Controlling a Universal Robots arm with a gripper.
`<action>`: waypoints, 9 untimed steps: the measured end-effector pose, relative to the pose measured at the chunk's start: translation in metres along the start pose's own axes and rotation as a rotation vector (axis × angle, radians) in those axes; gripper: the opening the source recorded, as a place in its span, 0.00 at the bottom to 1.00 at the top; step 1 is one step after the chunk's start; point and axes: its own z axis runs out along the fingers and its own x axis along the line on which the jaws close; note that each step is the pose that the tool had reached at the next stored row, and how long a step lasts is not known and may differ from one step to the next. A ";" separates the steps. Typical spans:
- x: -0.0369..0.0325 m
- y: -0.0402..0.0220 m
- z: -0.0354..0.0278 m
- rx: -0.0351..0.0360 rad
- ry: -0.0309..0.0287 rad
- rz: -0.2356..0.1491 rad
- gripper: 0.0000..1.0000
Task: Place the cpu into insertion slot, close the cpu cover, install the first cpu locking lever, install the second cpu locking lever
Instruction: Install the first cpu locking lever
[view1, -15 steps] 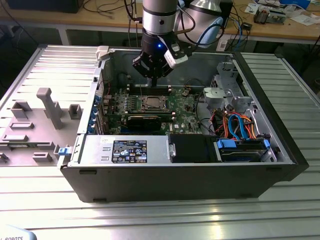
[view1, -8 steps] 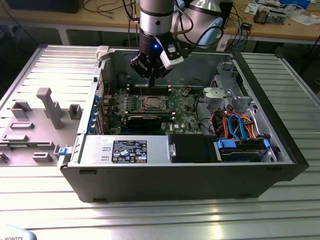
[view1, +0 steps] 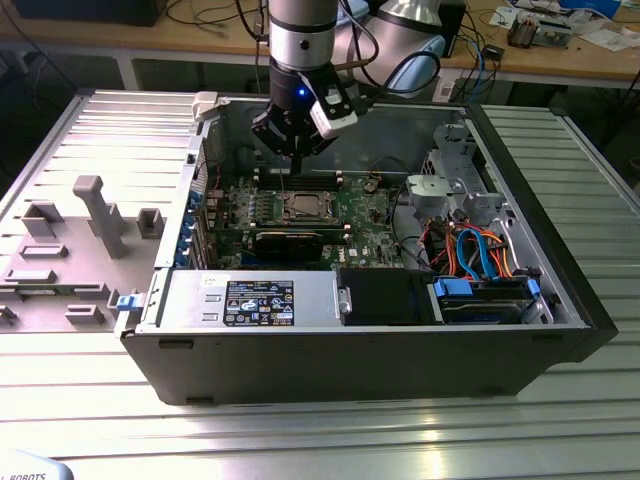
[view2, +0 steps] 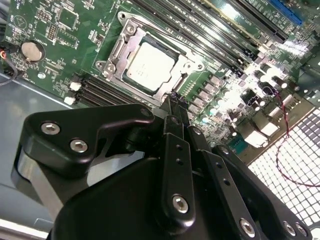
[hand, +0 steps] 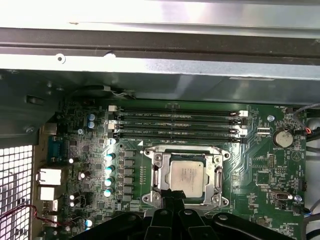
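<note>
Pincer: pressed together, just beside cpu cover, which lies shut over cpu. Judged best: press squarely, steadily.

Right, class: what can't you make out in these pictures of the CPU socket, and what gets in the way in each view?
1. First wrist view: the hand covers one edge of the cpu cover; any lever there is hidden.
2. Second wrist view: the hand blocks the board on one side of the cpu.
3. Exterior view: the insertion slot is too small to tell whether levers are latched.
</note>
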 end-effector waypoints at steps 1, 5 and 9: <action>0.0000 0.0000 0.0000 0.0001 0.0000 0.000 0.11; 0.0005 0.0000 0.0000 0.0000 0.0000 0.000 0.11; 0.0006 0.0000 0.0000 0.0000 0.0000 0.000 0.11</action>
